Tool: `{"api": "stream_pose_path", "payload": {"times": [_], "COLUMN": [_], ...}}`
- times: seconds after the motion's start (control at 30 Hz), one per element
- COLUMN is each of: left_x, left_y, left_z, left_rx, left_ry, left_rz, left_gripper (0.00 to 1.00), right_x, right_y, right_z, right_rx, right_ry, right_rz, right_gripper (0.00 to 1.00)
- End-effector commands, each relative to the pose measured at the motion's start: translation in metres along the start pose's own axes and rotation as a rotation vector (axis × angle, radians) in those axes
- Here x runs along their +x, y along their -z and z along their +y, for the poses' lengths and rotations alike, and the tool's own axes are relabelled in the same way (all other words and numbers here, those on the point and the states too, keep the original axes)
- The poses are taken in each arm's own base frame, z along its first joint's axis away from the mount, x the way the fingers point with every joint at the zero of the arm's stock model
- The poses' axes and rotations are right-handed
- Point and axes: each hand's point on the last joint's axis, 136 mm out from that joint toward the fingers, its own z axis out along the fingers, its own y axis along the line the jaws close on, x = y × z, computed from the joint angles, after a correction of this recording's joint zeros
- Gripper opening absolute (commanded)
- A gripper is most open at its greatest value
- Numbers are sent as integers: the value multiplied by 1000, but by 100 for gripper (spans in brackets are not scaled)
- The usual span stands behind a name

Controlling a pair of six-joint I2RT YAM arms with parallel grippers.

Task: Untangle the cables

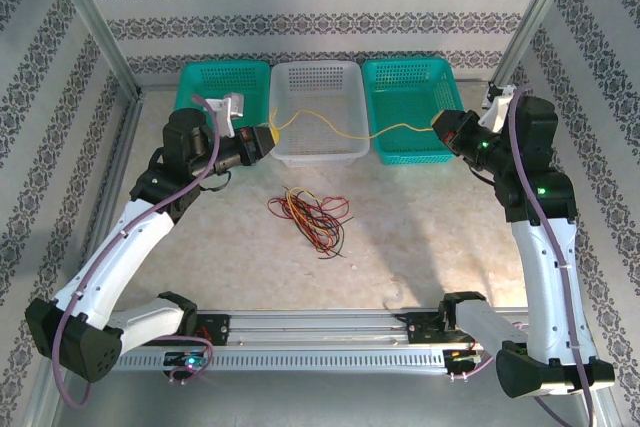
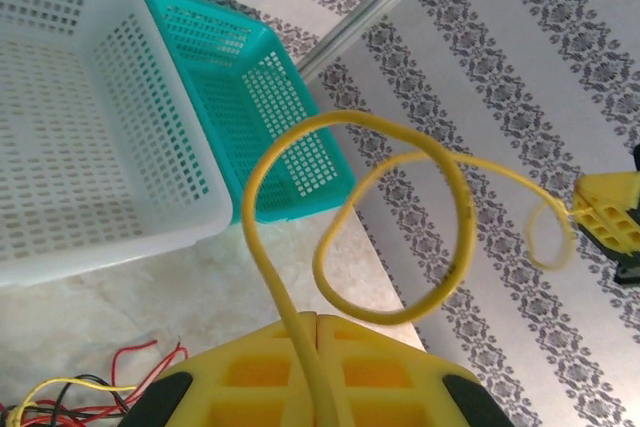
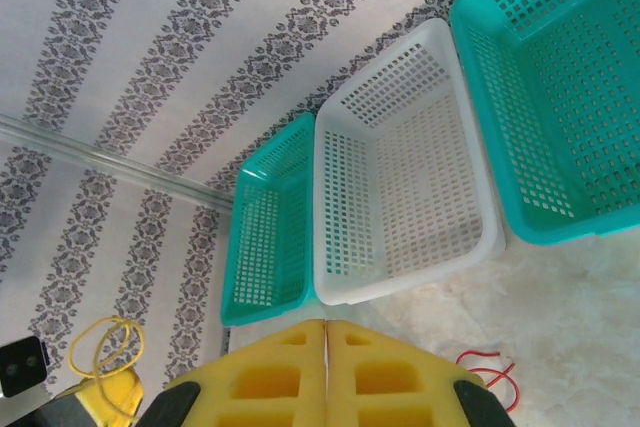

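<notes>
hard to see: the actual pinch at the right gripper [image 3: 326, 327] is hidden. Its jaws are pressed together, and from the top the thin yellow cable [image 2: 345, 117] ends right at them
left gripper [image 2: 316, 319]: squeezed tight on that same cable, which curls into a loop in mid-air and spans across above the baskets
other cables: loose tangle of thin red, black and yellow cables [image 1: 310, 219] lying mid-counter, cut off at the frame edge in both wrist views
counter [image 1: 420, 237]: pale, marbled-looking top
room: striped floral wallpaper [image 1: 300, 22] all round
back row: perforated plastic baskets side by side, teal [image 1: 225, 64], white [image 1: 318, 155], teal [image 1: 405, 62]
</notes>
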Motion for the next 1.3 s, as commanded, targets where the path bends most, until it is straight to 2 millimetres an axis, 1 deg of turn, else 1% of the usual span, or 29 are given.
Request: {"api": "stream_pose_path", "payload": {"times": [0.0,0.1,0.2,0.27,0.3,0.37,0.4,0.43,0.47,0.5,0.53,0.57,0.6,0.67,0.73,0.77,0.83,0.9,0.93,0.97,1.0,1.03,1.07,1.1,1.13,1.17,1.23,1.27], "left_x": [-16,-15,-12,-9,-8,-4,1,9,16,24,30,35,36,30,17,12,4,-1,-1,0,2,6,14,19,17,10,-10,-19], "left_y": [11,10,8,9,12,18,23,27,33,44,54,62,70,82,92,95,95,88,84,84,86,91,99,104,101,93,72,65], "left_z": [5,8,9,16,22,39,51,66,80,97,107,110,108,94,76,71,61,49,47,49,56,68,83,90,86,73,35,19], "left_rx": [-49,-53,-36,-65,-94,-172,-230,-297,-366,-454,-511,-529,-523,-472,-426,-416,-387,-323,-311,-322,-361,-434,-529,-582,-562,-484,-284,-226], "left_ry": [-13,1,14,26,33,57,75,93,107,128,142,147,153,159,156,160,189,225,247,267,285,304,331,347,345,334,322,306], "left_rz": [-71,-72,-72,-70,-73,-77,-76,-71,-70,-75,-86,-102,-130,-190,-245,-258,-267,-266,-263,-262,-262,-262,-249,-239,-231,-231,-233,-233], "left_gripper": [0,1,14,19,25,45,55,61,63,64,66,67,68,69,69,69,68,66,67,68,69,69,70,71,71,72,75,76], "right_x": [1,0,-2,-6,-9,-16,-20,-23,-25,-26,-28,-28,-29,-29,-31,-32,-36,-40,-43,-46,-50,-54,-59,-62,-65,-66,-68,-68], "right_y": [-3,-3,-5,-6,-8,-14,-20,-24,-29,-35,-41,-47,-54,-66,-77,-80,-85,-89,-90,-90,-90,-89,-88,-88,-87,-87,-85,-84], "right_z": [-4,-3,-2,-3,-3,1,3,9,14,19,22,25,26,27,31,33,39,40,40,39,37,36,37,39,42,46,53,53], "right_rx": [17,13,13,25,30,26,28,31,38,48,64,78,93,114,131,139,158,175,184,191,200,202,197,187,178,167,153,155], "right_ry": [20,11,9,-3,-17,-36,-39,-31,-19,-1,13,19,21,13,10,18,37,35,29,16,-1,-18,-31,-42,-47,-44,-32,-25], "right_rz": [-6,-15,-26,-50,-64,-87,-96,-106,-114,-122,-132,-141,-148,-163,-184,-199,-234,-268,-291,-308,-331,-349,-364,-375,-382,-385,-391,-395], "right_gripper": [0,0,0,0,0,0,0,0,0,0,0,0,0,0,0,0,0,0,0,0,0,0,0,0,0,0,0,0]}}
